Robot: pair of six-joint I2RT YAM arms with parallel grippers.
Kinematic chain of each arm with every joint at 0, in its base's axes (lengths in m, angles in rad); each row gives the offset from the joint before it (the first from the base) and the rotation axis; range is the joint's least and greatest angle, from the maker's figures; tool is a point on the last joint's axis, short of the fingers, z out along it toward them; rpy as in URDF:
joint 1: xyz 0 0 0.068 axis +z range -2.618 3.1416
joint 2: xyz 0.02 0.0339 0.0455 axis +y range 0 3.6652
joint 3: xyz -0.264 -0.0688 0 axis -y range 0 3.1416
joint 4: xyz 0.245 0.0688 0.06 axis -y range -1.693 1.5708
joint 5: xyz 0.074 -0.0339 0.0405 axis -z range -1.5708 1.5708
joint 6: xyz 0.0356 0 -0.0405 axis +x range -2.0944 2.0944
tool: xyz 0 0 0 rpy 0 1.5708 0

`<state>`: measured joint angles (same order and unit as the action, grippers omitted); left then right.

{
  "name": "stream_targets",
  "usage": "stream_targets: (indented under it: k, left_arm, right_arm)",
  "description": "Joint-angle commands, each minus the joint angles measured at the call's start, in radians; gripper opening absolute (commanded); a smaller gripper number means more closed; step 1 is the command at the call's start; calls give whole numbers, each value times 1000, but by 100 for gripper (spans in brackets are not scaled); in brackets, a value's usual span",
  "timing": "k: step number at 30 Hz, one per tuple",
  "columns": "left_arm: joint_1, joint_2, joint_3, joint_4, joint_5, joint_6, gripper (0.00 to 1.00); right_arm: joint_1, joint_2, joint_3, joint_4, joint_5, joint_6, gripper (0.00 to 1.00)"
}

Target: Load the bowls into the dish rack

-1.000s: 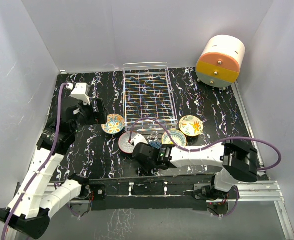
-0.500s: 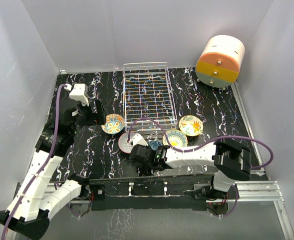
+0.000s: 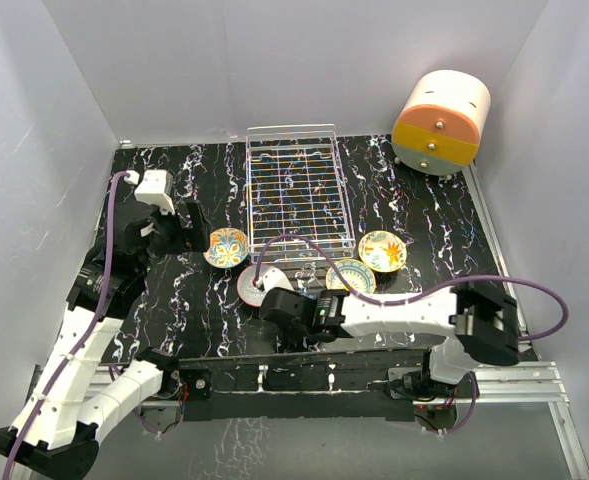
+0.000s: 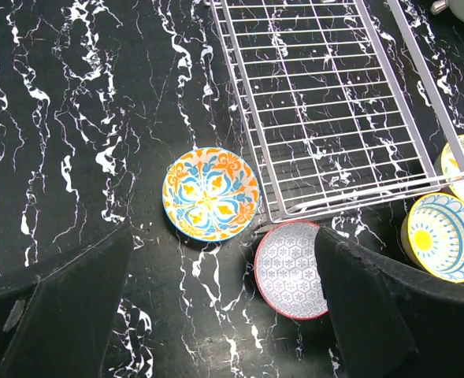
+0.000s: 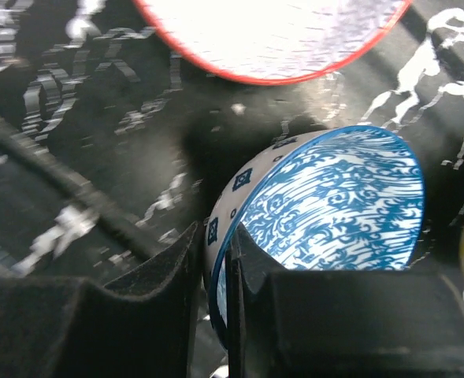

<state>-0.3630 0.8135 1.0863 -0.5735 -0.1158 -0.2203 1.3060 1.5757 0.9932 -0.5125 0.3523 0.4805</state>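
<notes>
The silver wire dish rack (image 3: 294, 190) stands empty at the table's middle back; it also shows in the left wrist view (image 4: 326, 102). My right gripper (image 3: 277, 300) (image 5: 216, 260) is shut on the rim of the blue bowl (image 5: 334, 197), which is tilted just above the table. The red-rimmed bowl (image 3: 252, 285) (image 5: 271, 31) lies just to the left of it. The orange-floral bowl (image 3: 226, 247) (image 4: 210, 194), the yellow-teal bowl (image 3: 349, 275) (image 4: 444, 236) and a yellow-orange bowl (image 3: 382, 250) sit by the rack's near end. My left gripper (image 3: 189, 225) (image 4: 224, 315) is open and empty above the table, left of the orange-floral bowl.
An orange-and-cream cylindrical drawer cabinet (image 3: 441, 122) stands at the back right. White walls close in the black marbled table (image 3: 424, 210) on three sides. The right arm's purple cable loops over the rack's near end.
My right gripper has shifted slightly left toward the red-rimmed bowl with the blue bowl in it. My left arm has drawn a little back to the left.
</notes>
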Motion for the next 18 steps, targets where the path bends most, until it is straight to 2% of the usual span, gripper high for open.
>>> stream_targets:
  k: [1,6,9,13,18]
  left_arm:
    - [-4,-13,35,-16,7,1,97]
    - [-3,-21,53,-19,3,2,97]
    - [-4,-23,71,-17,4,2,97]
    - [-4,-23,95,-15,10,2,97]
    - [-4,-35,123,-26,9,4,97]
  right_arm:
    - [18,-160,99,-1,-143,34,8]
    - [11,-281,165,17,-192,41,8]
    - [-42,-305,237,36,-238,23,8]
    - [-226,-310,287,165,-420,5,8]
    - [-515,-269,270,477,-696,104,8]
